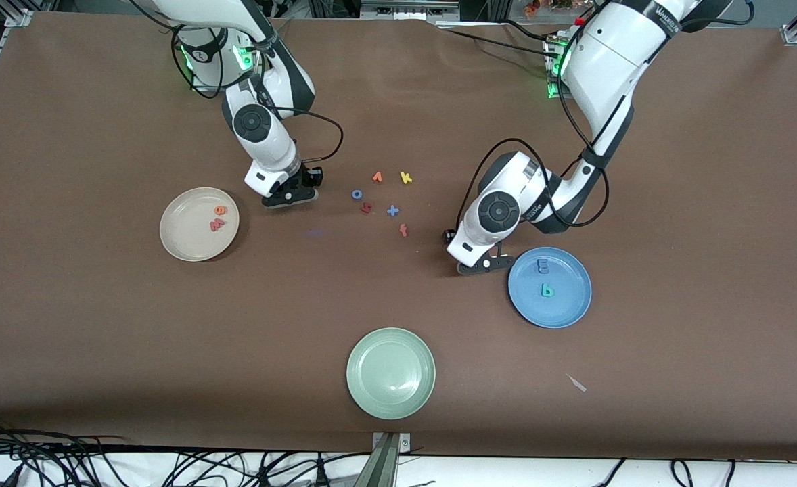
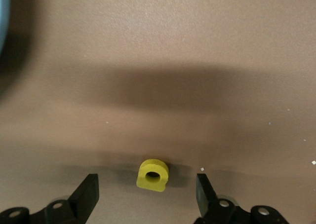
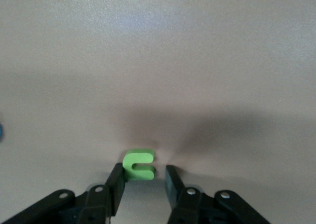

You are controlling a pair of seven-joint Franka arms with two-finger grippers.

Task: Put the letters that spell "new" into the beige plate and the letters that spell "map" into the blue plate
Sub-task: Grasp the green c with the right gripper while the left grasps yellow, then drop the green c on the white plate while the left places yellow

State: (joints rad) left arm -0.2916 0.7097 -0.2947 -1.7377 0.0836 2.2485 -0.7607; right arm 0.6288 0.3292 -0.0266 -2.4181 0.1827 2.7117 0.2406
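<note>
On the table between the wide-apart fingers of my open left gripper [image 2: 147, 194] lies the yellow "a" [image 2: 153, 174], touching neither finger. That gripper [image 1: 483, 265] stands low beside the blue plate [image 1: 561, 308], which holds the blue "m" [image 1: 542, 266] and teal "p" [image 1: 547, 291]. My right gripper [image 3: 144, 184] is down around the green "n" [image 3: 139, 165]; its jaws are narrow, with one finger touching the letter and a gap at the other. It [image 1: 290, 197] stands beside the beige plate [image 1: 185, 237], which holds the orange "e" [image 1: 220, 210] and salmon "w" [image 1: 217, 224].
Loose letters lie mid-table between the arms: blue "o" [image 1: 356, 194], orange "v" [image 1: 377, 177], yellow "k" [image 1: 406, 178], a red piece [image 1: 366, 208], a blue plus [image 1: 392, 211], red "f" [image 1: 404, 230]. A pale green plate [image 1: 390, 372] sits nearest the front camera.
</note>
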